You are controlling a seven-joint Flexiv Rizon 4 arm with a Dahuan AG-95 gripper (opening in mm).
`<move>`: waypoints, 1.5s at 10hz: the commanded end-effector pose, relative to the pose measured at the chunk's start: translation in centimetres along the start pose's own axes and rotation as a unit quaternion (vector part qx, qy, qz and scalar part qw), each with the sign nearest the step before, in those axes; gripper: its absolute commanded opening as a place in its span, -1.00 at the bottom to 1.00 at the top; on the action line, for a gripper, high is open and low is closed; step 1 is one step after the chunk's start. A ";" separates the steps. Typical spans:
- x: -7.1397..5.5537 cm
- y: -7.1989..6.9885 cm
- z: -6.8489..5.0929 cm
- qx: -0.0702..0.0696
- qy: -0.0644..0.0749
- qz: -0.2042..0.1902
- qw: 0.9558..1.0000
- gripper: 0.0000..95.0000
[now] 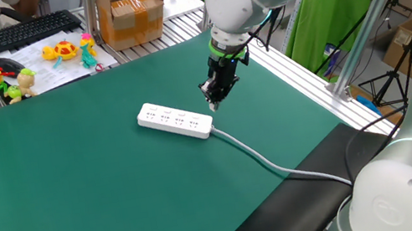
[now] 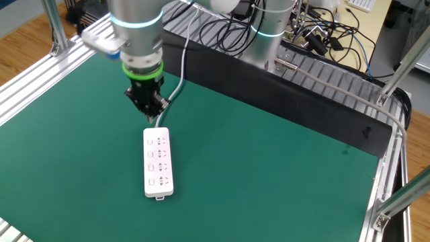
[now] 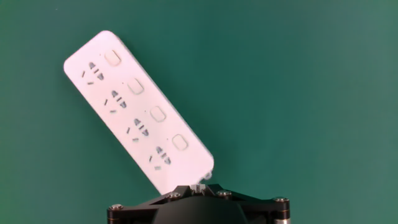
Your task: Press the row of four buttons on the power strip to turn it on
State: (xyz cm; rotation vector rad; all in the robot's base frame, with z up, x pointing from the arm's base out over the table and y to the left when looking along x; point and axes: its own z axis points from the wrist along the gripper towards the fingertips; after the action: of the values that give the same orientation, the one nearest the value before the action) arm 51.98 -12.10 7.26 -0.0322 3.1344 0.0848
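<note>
Four small white square buttons (image 3: 145, 99) on the long flat white plastic power strip (image 1: 175, 120) look untouched, I think. My black two-finger gripper (image 1: 214, 97), fingers pressed together, hangs above its cable end, mid green mat (image 1: 76, 198).

A robotics lab: a green-matted counter (image 1: 76, 198) framed by aluminium rails (image 2: 40, 74), tangled cables (image 2: 322, 33) behind, a keyboard (image 1: 29, 30), a cardboard box (image 1: 133, 14) and small toys (image 1: 63, 51) on a side bench.
</note>
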 end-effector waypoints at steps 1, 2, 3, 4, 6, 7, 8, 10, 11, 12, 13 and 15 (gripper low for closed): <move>0.3 0.0 0.7 0.002 -0.006 0.006 1.000 -1.00; 0.3 0.0 0.9 0.002 -0.006 0.009 1.000 -1.00; 0.1 0.3 0.8 0.001 -0.006 0.013 1.000 -1.00; 0.0 0.7 0.7 0.001 -0.006 0.016 1.000 -1.00; -0.2 1.4 0.8 0.001 -0.005 0.028 1.000 -1.00; -0.2 1.4 0.8 0.001 -0.006 0.029 1.000 -1.00; -0.2 1.4 0.8 0.004 -0.003 0.040 0.999 -1.00; -0.2 1.4 0.8 0.015 0.018 0.049 0.999 -1.00; -0.2 1.4 0.8 0.028 0.042 0.050 0.997 -1.00; -0.2 1.4 0.8 0.033 0.057 0.039 0.997 -1.00; -0.2 1.4 0.8 0.047 0.060 0.013 0.997 -1.00; -0.2 1.4 0.8 0.056 0.060 -0.001 0.997 -1.00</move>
State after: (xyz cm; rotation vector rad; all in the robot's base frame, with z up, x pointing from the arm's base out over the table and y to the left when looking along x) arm 52.35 -10.60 6.52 0.0458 3.2861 -0.0867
